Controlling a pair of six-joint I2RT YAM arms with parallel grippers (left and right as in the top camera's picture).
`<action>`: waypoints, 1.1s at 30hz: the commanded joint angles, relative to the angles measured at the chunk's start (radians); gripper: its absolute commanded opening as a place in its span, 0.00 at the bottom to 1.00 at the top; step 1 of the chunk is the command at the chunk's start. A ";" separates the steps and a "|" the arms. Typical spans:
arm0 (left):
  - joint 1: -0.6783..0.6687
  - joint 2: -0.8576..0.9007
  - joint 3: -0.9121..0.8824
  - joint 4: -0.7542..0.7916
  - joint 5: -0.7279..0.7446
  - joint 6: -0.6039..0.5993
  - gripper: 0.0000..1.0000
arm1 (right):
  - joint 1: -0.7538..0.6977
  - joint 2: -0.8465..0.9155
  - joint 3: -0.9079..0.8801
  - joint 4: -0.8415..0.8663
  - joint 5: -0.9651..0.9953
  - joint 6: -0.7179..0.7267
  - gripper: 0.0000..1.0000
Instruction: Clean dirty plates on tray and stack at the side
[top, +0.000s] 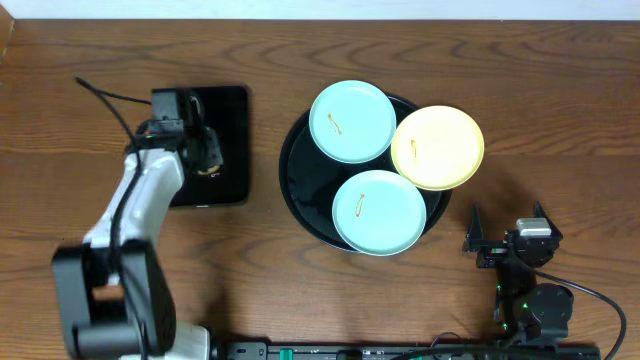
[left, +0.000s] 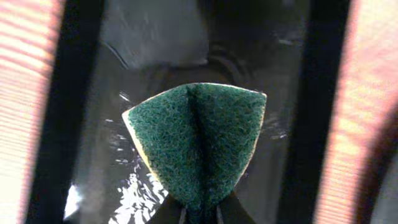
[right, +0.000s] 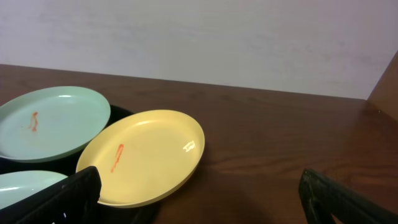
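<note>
Three plates sit face up on the round black tray (top: 300, 190) at the middle of the wooden surface (top: 560, 80). One pale blue plate (top: 352, 120) lies at the tray's 12 o'clock and a second pale blue plate (top: 379, 211) at its 5 o'clock. The yellow plate (top: 437, 147) is at 2 o'clock, hanging out past the rim and overlapping the edges of both blue ones. Being round, the plates have no long axis. Each carries a thin orange streak, and the one on the lower blue plate runs roughly 12 to 6 in the overhead view.

At the tray's 9 o'clock lies a glossy black rectangular tray (top: 232, 110), apart from it, with its long axis running 12 to 6. Over it hangs the left gripper (top: 208, 160), jaws pinching a green sponge (left: 199, 143) with a yellow edge. The sponge is folded along a crease that runs straight out from the jaws, and its wide end fans away from them.

The right gripper (top: 505, 245) sits at the round tray's 4 o'clock, clear of the plates. Its jaws are spread wide with nothing between them and point to 12 o'clock, past the right side of the yellow plate.
</note>
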 joint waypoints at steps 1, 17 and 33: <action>0.005 -0.056 0.026 -0.010 -0.008 -0.012 0.07 | 0.010 0.000 -0.002 -0.004 0.002 0.016 0.99; 0.038 -0.196 0.026 0.062 0.086 0.032 0.07 | 0.010 0.026 0.107 -0.077 -0.061 0.084 0.99; 0.038 -0.246 0.026 0.005 0.085 -0.006 0.08 | 0.010 0.924 1.174 -1.013 -0.179 0.059 0.99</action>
